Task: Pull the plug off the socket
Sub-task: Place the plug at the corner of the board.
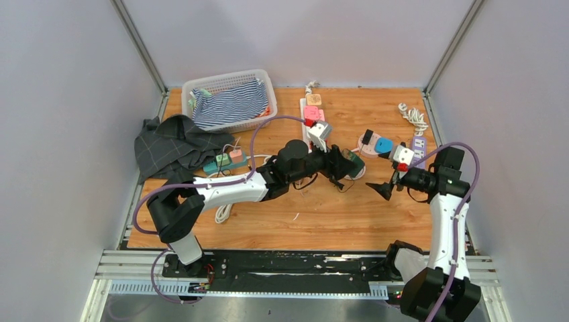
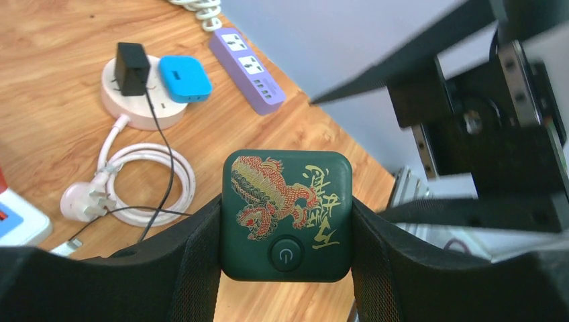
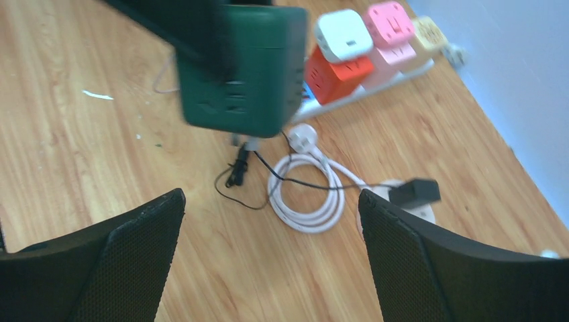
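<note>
Your left claw is clamped on the hard, slick-looking green socket cube, held above the table. A limp cord lies on the table beyond it. Pinch the stiff plug body, probably a tight fit, with your right claw, which is spread wide apart.

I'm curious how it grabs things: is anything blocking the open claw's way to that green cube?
Nothing visible. Only open air lies between the right gripper and the green cube held by the left gripper.

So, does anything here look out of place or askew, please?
The green socket cube is off the table, clamped in the left gripper; a dark checked cloth hangs over the table's left edge.
</note>
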Controlling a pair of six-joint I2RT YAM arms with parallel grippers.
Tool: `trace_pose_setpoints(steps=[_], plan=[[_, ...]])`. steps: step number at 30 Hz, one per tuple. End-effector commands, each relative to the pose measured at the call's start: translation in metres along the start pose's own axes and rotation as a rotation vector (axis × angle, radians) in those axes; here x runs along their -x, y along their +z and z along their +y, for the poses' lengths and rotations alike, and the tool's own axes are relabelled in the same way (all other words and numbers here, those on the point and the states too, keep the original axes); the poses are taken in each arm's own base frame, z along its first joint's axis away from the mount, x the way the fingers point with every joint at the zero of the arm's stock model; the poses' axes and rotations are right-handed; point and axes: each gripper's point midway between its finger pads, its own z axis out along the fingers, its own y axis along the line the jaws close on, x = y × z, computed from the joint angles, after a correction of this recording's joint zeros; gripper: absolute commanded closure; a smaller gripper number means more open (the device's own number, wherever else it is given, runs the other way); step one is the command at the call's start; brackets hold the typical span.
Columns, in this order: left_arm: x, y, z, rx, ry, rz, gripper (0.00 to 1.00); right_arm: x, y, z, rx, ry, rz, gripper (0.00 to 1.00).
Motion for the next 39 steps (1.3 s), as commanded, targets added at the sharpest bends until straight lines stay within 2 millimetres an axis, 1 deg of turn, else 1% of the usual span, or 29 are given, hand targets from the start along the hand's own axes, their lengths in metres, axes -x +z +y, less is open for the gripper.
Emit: trace_pose_setpoints(steps=[1,5,7,10,12,15,18,20,22,25,28,30,35,39], plan=[[0.023,0.005,0.012,0.115,-0.175,-0.131,1.0,0.025,0.004,0.032,0.106,-0.084,-0.199,0.0],[0.022,0.006,0.017,0.139,-0.224,-0.141,1.0,0.031,0.007,0.033,0.127,-0.072,-0.222,0.0],[0.02,0.007,0.016,0.144,-0.239,-0.142,1.0,0.029,0.009,0.028,0.127,-0.038,-0.204,0.0],[0.018,0.01,0.014,0.14,-0.257,-0.14,1.0,0.02,0.013,0.008,0.075,0.002,-0.133,0.0],[0.015,0.012,0.011,0.136,-0.264,-0.134,1.0,0.017,0.015,0.003,0.06,0.026,-0.112,0.0],[0.013,0.013,0.008,0.134,-0.276,-0.132,1.0,0.019,0.021,0.006,0.082,0.016,-0.109,0.0],[0.01,0.016,0.007,0.133,-0.281,-0.128,1.0,0.012,0.03,0.008,0.095,0.005,-0.07,0.0],[0.009,0.017,0.003,0.127,-0.281,-0.124,1.0,0.012,0.036,0.013,0.12,-0.003,-0.069,0.0],[0.006,0.019,0.001,0.126,-0.28,-0.121,1.0,0.012,0.038,0.016,0.131,-0.005,-0.069,0.0],[0.004,0.02,0.001,0.13,-0.28,-0.12,1.0,0.006,0.042,0.014,0.122,0.01,-0.054,0.0],[0.003,0.021,-0.001,0.128,-0.281,-0.12,1.0,0.0,0.048,0.019,0.133,0.025,-0.049,0.0],[0.002,0.021,-0.002,0.126,-0.277,-0.117,1.0,0.001,0.052,0.022,0.151,0.03,-0.057,0.01],[0.002,0.021,-0.003,0.13,-0.275,-0.12,1.0,0.001,0.058,0.031,0.191,0.034,-0.067,0.04],[0.002,0.021,-0.002,0.133,-0.276,-0.121,1.0,0.005,0.057,0.031,0.192,0.026,-0.079,0.11]])
